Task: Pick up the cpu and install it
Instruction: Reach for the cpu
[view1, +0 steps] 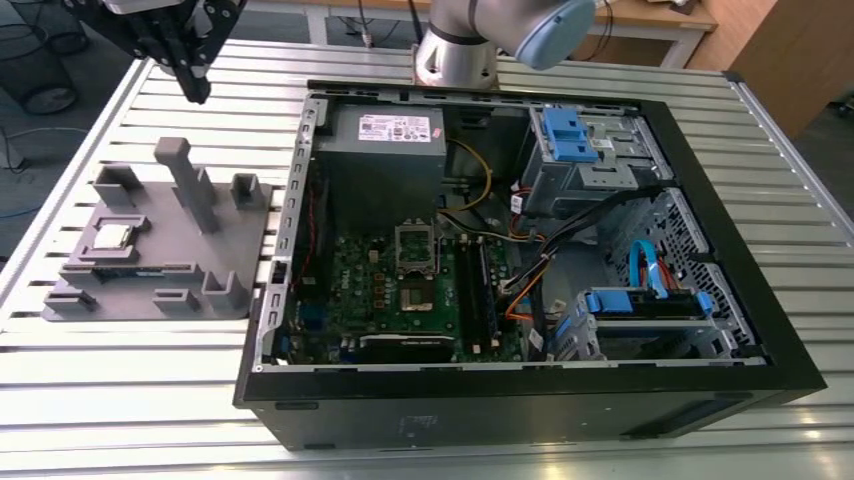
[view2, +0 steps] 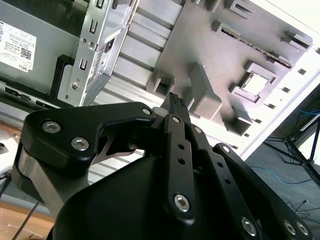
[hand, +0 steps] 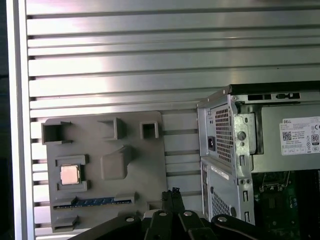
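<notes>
Scanning exterior view: my gripper (view1: 198, 90) clenched, empty, above the table (view1: 134, 385); cpu (view1: 111, 236) by the tray's (view1: 247, 245) edge at the exterior view's left.
Second wrist view: fingers (view2: 176, 120) together; cpu (view2: 255, 84) in tray (view2: 200, 40) recess.
First wrist view: cpu (hand: 69, 174) apart from gripper (hand: 172, 192).

Shiny metal-topped cpu (hand: 69, 174), matt grey plastic tray (hand: 145, 165), ribbed aluminium table (view1: 120, 390)
</notes>
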